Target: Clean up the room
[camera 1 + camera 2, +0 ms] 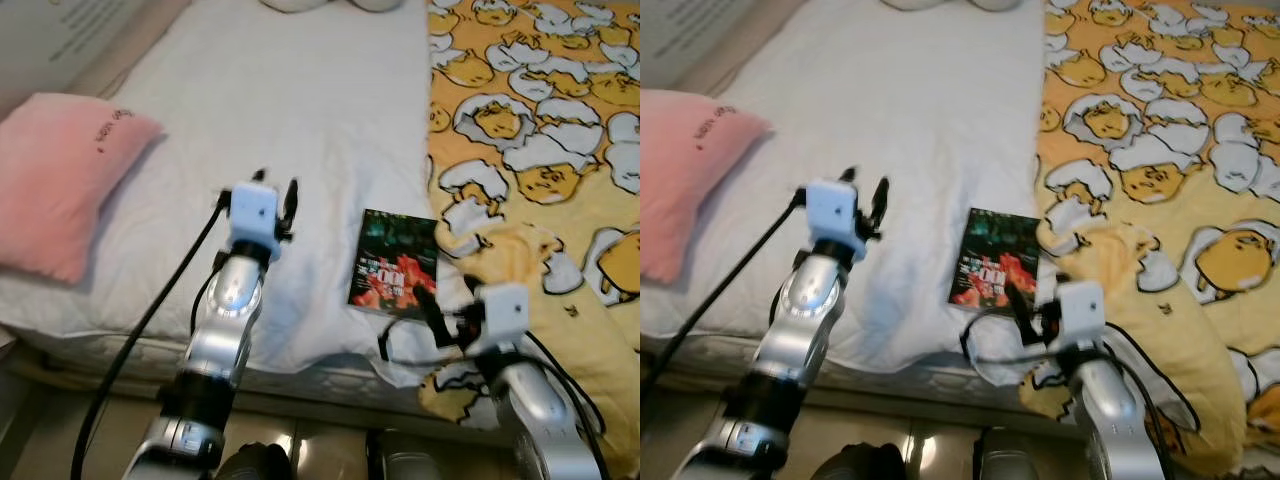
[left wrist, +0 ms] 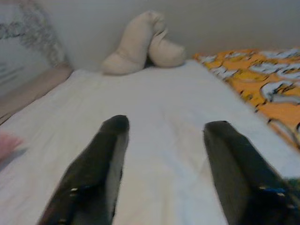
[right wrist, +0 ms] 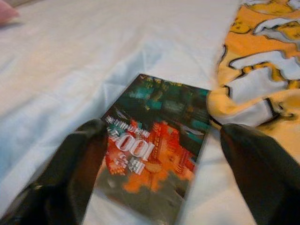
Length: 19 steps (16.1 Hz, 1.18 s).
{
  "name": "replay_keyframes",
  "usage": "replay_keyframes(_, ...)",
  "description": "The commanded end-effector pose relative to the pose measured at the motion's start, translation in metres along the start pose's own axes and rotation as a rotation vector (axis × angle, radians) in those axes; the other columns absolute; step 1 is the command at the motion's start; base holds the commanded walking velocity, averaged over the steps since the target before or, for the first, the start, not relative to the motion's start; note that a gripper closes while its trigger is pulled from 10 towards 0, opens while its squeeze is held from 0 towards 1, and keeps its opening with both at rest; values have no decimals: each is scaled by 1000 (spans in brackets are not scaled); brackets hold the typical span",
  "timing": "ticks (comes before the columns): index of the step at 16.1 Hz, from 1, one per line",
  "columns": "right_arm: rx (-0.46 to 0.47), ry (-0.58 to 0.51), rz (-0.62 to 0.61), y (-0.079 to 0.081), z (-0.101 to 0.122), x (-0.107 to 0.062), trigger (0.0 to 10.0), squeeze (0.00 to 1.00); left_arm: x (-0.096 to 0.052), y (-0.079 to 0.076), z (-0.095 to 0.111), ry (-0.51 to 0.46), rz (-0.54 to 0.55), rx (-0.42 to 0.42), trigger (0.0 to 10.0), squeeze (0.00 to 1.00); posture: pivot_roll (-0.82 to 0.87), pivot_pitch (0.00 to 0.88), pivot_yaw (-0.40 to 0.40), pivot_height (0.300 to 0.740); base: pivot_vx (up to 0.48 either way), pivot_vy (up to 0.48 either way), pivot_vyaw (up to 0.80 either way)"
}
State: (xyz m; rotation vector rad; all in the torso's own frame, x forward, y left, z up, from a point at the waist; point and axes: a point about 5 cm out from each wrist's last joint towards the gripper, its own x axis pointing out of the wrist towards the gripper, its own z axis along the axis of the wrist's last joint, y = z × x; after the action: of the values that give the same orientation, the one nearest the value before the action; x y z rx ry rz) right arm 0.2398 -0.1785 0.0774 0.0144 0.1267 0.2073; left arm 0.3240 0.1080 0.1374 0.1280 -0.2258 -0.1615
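One book (image 1: pixel 395 265) lies flat on the bed's white sheet (image 1: pixel 300 130), at four o'clock. The right gripper (image 3: pixel 159 154) straddles it, fingers apart; the left gripper (image 2: pixel 164 154), also spread, idles. The thin book may slide, or sheet get pinched.

Bedroom — bed (image 1: pixel 300 120), pillow (image 1: pixel 55 175), blanket (image 1: pixel 540 130)

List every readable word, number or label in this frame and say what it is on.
"100": large white number on the cover of the book, read upside down in the right wrist view.
Other print on that cover: too blurred to read.
Small dark mark on the pink pillow: too small to read.
Lettering on the board at the bed's far left: blurred, unreadable.
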Motion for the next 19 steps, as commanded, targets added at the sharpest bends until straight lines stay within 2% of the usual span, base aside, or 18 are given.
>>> replay_keyframes(1, 76, 74, -62, -9, -14, 3, 10000, 1000, -7, -1, -3, 25, 9, -6, 10000, 1000, -181, 105, 28, 740, 0, 0, 0)
replay_keyframes(3, 136, 102, -101, -14, -21, 14, 10000, 1000, -14, -5, 1, 12, -20, -16, 10000, 1000, -155, 110, 33, 740, 0, 0, 0)
replay_keyframes(7, 183, 152, -147, -18, -30, 29, 10000, 1000, -23, -12, 3, 31, -89, 9, 10000, 1000, -133, 129, 48, 740, 0, 0, 0)
replay_keyframes(8, 197, 177, -175, -21, -35, 32, 10000, 0, -26, -14, 3, 41, -111, 4, 10000, 0, -128, 137, 52, 740, 0, 0, 0)
replay_keyframes(11, 188, 181, -242, -28, -39, 34, 10000, 0, -29, -13, 2, 59, -116, -5, 10000, 0, -120, 156, 54, 740, 0, 0, 0)
replay_keyframes(12, 216, 199, -262, -29, -44, 34, 10000, 0, -30, -13, 2, 63, -118, -5, 10000, 0, -119, 160, 56, 740, 0, 0, 0)
replay_keyframes(14, 270, 232, -267, -25, -54, 35, 10000, 0, -31, -14, 3, 68, -123, -12, 10000, 0, -116, 167, 58, 740, 0, 0, 0)
replay_keyframes(16, 285, 249, -275, -23, -59, 35, 10000, 0, -32, -14, 3, 74, -126, -19, 10000, 0, -114, 175, 60, 740, 0, 0, 0)
replay_keyframes(19, 381, 284, -246, -8, -68, 45, 10000, 0, -31, -13, 4, 77, -132, -16, 10000, 0, -98, 185, 69, 740, 0, 0, 0)
